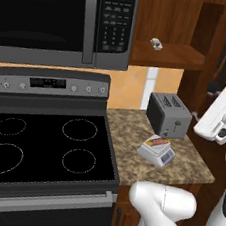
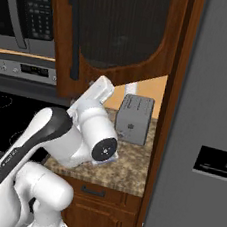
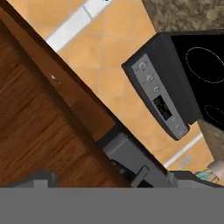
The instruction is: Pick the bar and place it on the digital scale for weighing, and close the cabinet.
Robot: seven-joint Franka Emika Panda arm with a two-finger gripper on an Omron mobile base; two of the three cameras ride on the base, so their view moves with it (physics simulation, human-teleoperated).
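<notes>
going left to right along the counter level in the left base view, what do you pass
stove cooktop -> digital scale with the bar lying on its top -> toaster, set a little further back -> the robot's white arm at the right edge.

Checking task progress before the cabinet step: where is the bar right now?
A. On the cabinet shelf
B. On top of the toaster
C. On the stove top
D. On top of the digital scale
D: in the left base view the bar lies flat on the digital scale, on the counter in front of the toaster.
</notes>
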